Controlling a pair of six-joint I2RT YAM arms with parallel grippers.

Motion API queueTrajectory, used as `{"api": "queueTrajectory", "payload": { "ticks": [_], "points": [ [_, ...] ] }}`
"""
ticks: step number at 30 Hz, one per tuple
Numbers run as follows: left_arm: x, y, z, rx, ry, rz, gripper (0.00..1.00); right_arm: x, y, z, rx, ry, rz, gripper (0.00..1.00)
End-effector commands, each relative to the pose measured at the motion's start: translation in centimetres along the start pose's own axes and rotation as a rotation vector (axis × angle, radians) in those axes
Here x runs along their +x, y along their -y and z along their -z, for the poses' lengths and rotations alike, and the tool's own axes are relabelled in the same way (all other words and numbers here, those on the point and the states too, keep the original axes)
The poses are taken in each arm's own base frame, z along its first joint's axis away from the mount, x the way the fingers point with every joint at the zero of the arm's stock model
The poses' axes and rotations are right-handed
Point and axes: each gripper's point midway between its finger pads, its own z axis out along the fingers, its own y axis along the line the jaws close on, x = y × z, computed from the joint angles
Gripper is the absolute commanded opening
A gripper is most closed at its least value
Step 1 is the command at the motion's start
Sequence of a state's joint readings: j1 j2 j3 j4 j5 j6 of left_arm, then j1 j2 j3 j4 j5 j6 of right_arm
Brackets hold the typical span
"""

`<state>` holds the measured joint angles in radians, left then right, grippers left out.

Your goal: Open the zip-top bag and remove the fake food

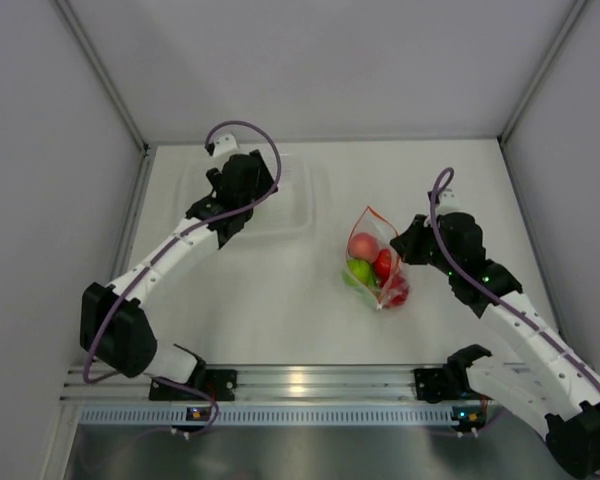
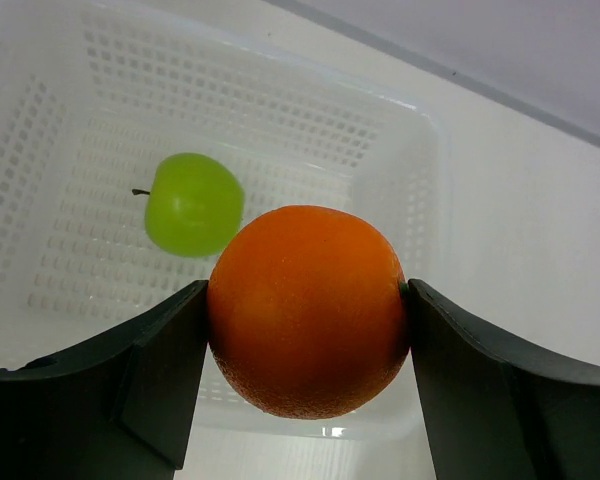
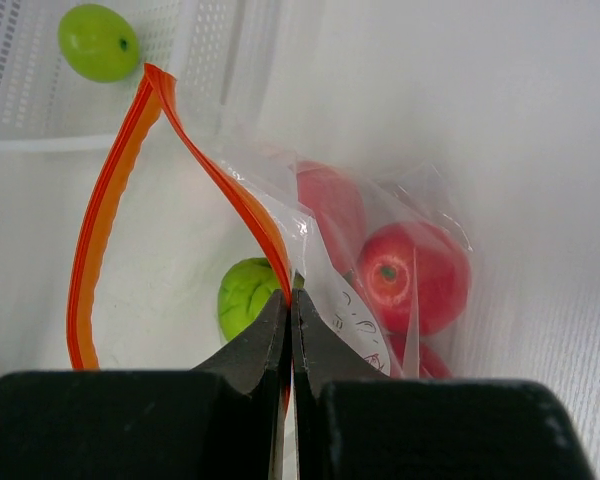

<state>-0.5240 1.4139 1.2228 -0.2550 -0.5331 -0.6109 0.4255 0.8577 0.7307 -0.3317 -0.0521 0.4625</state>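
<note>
The left tool (image 2: pixel 305 300) grips an orange (image 2: pixel 305 320) between its two fingers above a white perforated basket (image 2: pixel 420 160) near the tabletop's (image 1: pixel 280 310) far-left corner, where a green apple (image 2: pixel 192 203) already lies. Right of centre, toward the right edge, the right tool (image 3: pixel 289 300) is closed on the rim of the zip-top bag (image 1: pixel 378 262), pinching the orange-red zipper strip (image 3: pixel 100 200) so that the mouth gapes in a loop facing the far edge.

The step in hand appears to be dropping the orange into the basket. It would go best with the fruit released low over bare mesh beside the apple, well inside the wall, since a round glossy ball may roll or bounce out. The right tool's pinch should hold firm so the mouth is ready for the next reach.

The bag is clear, floppy and crumpled. Inside it show a red fruit (image 3: pixel 415 275), a lime green one (image 3: pixel 248 295) and a pinkish one (image 1: pixel 362 245).
</note>
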Motion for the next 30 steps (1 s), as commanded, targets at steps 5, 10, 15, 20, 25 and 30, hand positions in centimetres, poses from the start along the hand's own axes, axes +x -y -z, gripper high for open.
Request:
{"api": "queueTrajectory", "payload": {
  "ticks": [5,10,15,20,25,30],
  "points": [
    [3.7,-2.7,-5.8,-0.058,-0.148,-0.005,0.09,-1.4,-1.5,1.2,-0.053,0.044,0.028,0.00],
    [6.7,-3.7,-8.9,-0.064,-0.259,0.014,0.19,-1.6,-1.9,1.9,-0.069,0.048,0.025,0.00],
    [6.7,-3.6,-9.4,-0.064,-0.263,0.023,0.68,-1.5,-1.8,2.4,-0.065,0.050,0.037,0.00],
    [6.9,-4.1,-10.0,-0.055,-0.288,0.040,0.87,-1.0,-1.6,2.4,-0.067,0.042,0.035,0.00],
    [6.2,-3.4,-9.5,-0.019,-0.286,0.048,0.98,-1.1,-1.4,2.2,-0.059,0.041,0.037,0.00],
    [4.2,-2.0,-7.5,0.057,-0.265,0.070,0.98,-1.1,-1.4,1.9,-0.052,0.036,0.039,0.00]
  ]
}}
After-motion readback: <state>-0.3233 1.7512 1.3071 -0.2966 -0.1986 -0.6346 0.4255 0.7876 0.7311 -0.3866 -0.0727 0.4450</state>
